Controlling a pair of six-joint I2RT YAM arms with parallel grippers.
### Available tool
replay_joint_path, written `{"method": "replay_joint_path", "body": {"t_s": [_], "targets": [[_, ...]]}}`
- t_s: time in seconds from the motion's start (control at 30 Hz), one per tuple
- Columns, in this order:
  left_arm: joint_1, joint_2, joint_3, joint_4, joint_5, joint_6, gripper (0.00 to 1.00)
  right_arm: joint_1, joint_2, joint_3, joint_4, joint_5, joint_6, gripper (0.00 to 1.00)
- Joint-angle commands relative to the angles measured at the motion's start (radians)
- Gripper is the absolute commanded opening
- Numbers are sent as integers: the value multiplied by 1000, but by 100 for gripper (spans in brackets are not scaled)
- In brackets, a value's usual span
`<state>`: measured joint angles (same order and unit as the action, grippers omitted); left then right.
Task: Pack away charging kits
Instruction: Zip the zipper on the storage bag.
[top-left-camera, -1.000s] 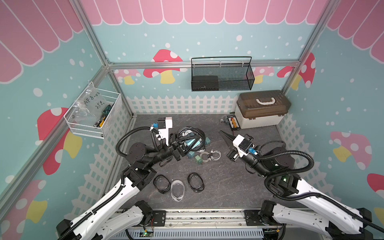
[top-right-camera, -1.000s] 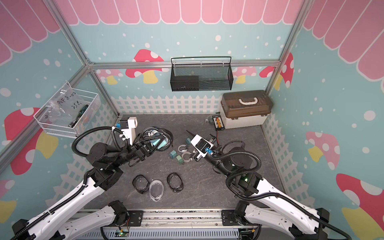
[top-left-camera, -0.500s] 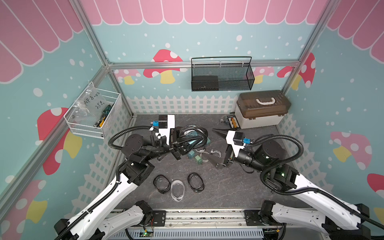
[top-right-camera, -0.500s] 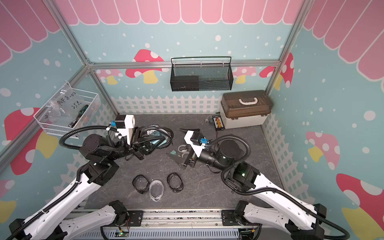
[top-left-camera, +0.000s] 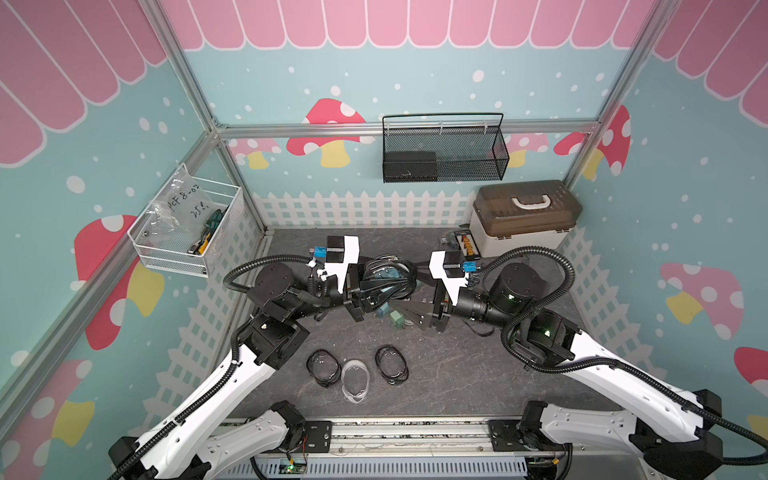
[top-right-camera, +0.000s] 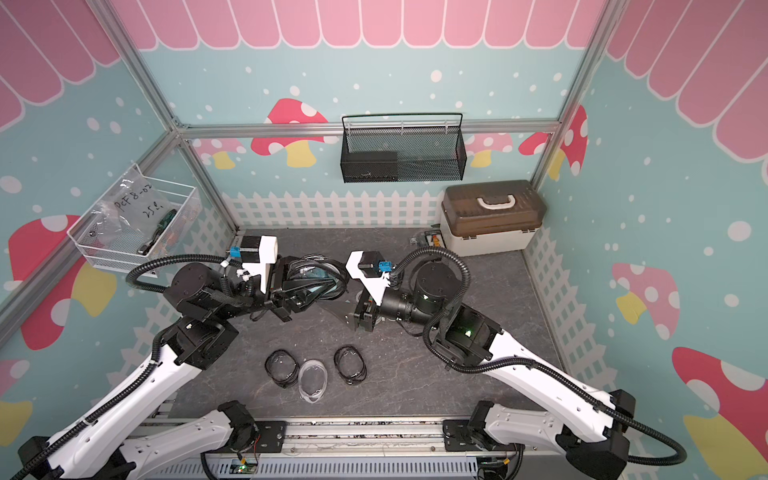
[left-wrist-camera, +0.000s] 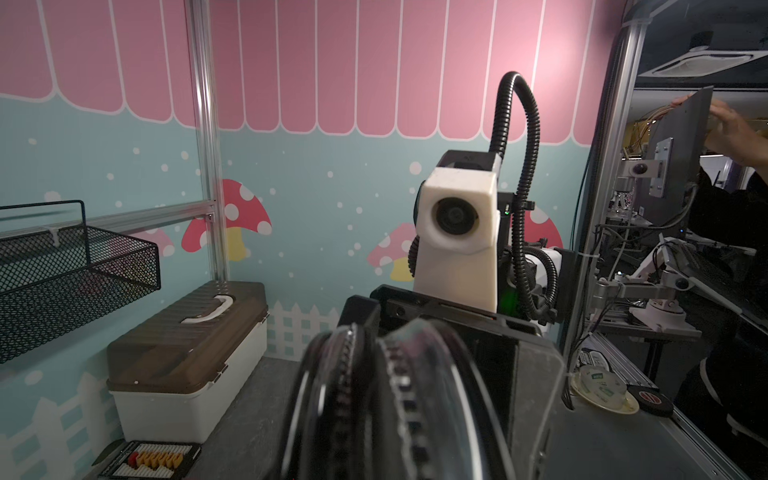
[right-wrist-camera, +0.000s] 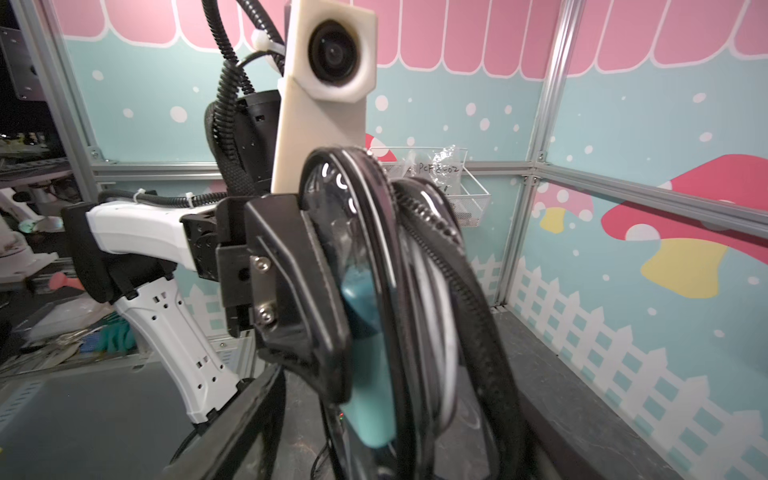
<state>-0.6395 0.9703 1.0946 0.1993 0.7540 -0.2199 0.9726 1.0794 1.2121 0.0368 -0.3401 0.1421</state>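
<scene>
Right gripper (top-left-camera: 405, 316) swung in toward 9 o'clock, jaws parted, empty, beside raised black-rimmed pouch (top-left-camera: 390, 272); left gripper (top-left-camera: 384, 289) clamps pouch rim, teal charger (right-wrist-camera: 365, 353) inside, table (top-left-camera: 457, 374) centre.

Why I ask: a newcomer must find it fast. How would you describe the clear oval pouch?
On the dark grey tabletop, look toward the edge by the robot's silver base rail, where three oval pouches lie in a row. The clear oval pouch is the middle one. Unlike the two black-rimmed oval pouches flanking it, it is see-through with a whitish rim.
</scene>
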Motion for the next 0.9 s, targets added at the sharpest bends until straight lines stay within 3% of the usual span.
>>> {"method": "replay_joint_path", "body": {"t_s": [0.0,0.23,0.3,0.4,0.6,0.87], "targets": [[1,5,13,-5,6,36,0,-2,-20,-2,25,-15,-13,43],[1,5,16,35,38,-18,0,-2,-12,-6,30,2,-35,6],[1,5,19,35,40,-40,20,-2,-11,-9,41,22,-30,0],[1,0,0,74,53,-91,42,-2,-12,-24,81,56,-7,0],[1,4,-66,268,79,-236,49,-2,-17,-85,242,70,76,0],[0,7,-118,378,51,-319,49,-2,-23,-123,364,104,146,0]]}}
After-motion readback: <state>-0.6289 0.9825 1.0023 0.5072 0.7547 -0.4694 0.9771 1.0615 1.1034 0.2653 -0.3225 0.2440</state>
